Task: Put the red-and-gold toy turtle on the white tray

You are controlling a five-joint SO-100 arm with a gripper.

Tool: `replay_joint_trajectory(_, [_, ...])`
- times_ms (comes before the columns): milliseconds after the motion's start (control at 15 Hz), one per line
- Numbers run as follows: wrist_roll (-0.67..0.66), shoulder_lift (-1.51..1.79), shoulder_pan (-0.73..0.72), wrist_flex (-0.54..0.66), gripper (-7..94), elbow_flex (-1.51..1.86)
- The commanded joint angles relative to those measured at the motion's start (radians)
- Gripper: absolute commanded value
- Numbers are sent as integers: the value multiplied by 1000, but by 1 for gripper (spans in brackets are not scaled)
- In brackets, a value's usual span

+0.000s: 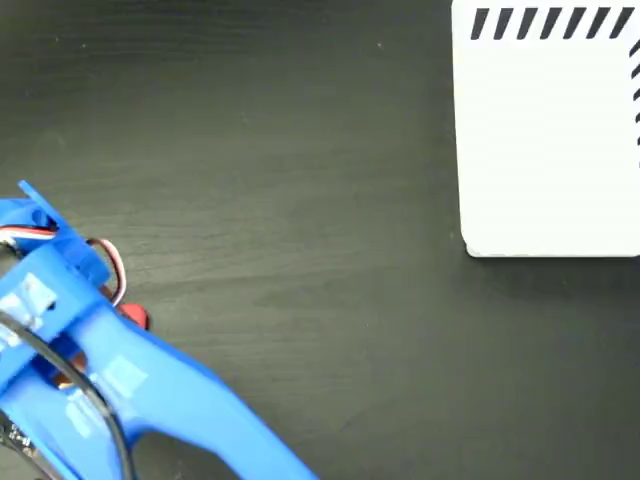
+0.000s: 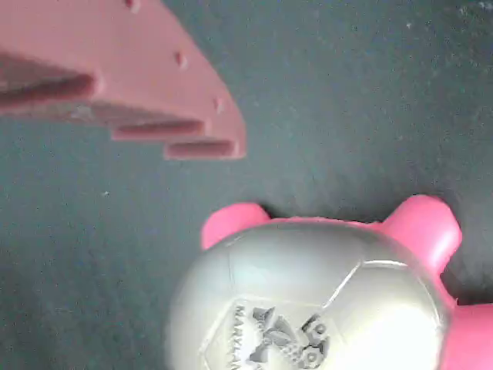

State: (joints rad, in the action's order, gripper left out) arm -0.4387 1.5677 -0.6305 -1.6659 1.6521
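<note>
The red-and-gold toy turtle [image 2: 308,301] fills the bottom of the wrist view. Its gold shell carries a black-and-white mark, and two red feet stick out toward the top. My gripper [image 2: 235,204] is open just above it. One red finger [image 2: 154,85] reaches in from the top left, with a strip of dark table between it and the turtle; the other finger is out of frame. In the fixed view the blue arm [image 1: 110,380] covers the lower left and hides the turtle, apart from a small red bit [image 1: 135,317] at its edge. The white tray [image 1: 545,140] lies at the top right.
The dark wood-grain table [image 1: 300,200] stretches between the arm and the tray. Red and white wires [image 1: 110,265] loop out of the arm's upper part. The tray has black diagonal stripes along its top edge and runs out of the frame at the right.
</note>
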Motion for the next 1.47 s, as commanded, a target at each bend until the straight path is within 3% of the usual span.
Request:
replay_joint_trajectory(0, [3, 26, -2, 11, 62, -28])
replay_joint_trajectory(1400, [-2, -147, -25, 255, 62, 158])
